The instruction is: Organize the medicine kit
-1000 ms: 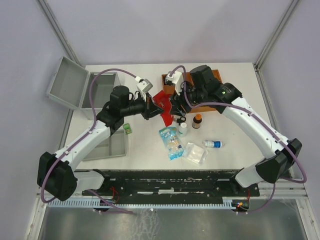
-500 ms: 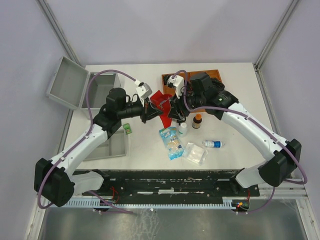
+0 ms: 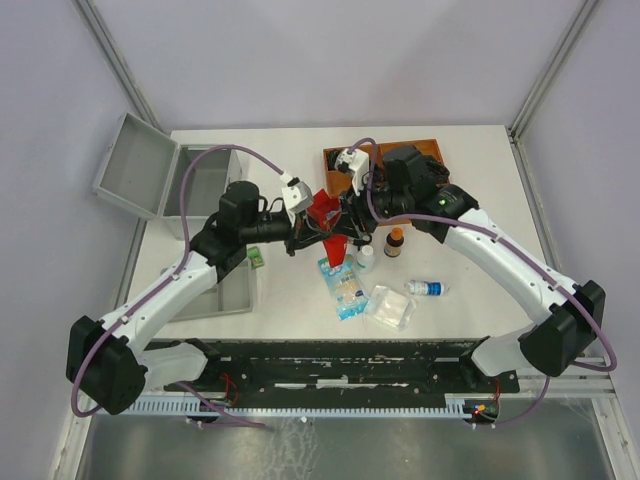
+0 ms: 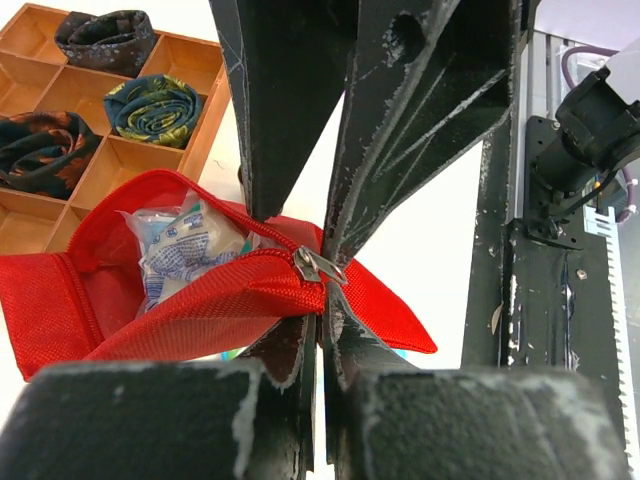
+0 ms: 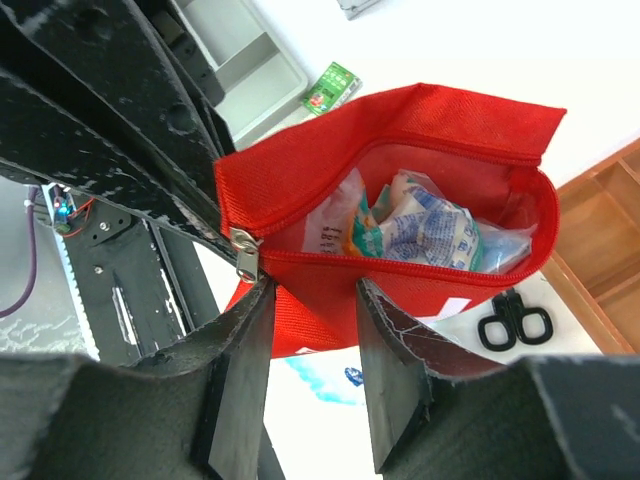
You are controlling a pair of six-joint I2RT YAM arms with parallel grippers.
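A grey case stands open at the table's far left, lid tilted back. Between my two grippers a red pouch (image 3: 325, 212) hangs above the table's middle. Its zip is open and white-and-blue packets (image 5: 425, 230) show inside. My left gripper (image 4: 322, 330) is shut on the pouch's fabric right under the zip pull (image 4: 315, 268); from above the left gripper (image 3: 300, 233) is at the pouch's left end. My right gripper (image 5: 315, 335) stands open, its fingers (image 5: 245, 350) either side of the pouch's lower edge near the same zip end.
A brown wooden tray (image 3: 432, 150) with dark rolls sits at the back right, black scissors (image 5: 512, 322) beside it. Below the pouch lie a blue packet (image 3: 343, 285), a clear packet (image 3: 390, 308) and three small bottles (image 3: 395, 241). A grey tray (image 3: 215, 295) and green box (image 3: 257, 257) lie left.
The pouch has been drawn in and now hangs narrower and more upright. My left gripper has moved slightly toward the table's front with it. The right jaws have narrowed around its edge.
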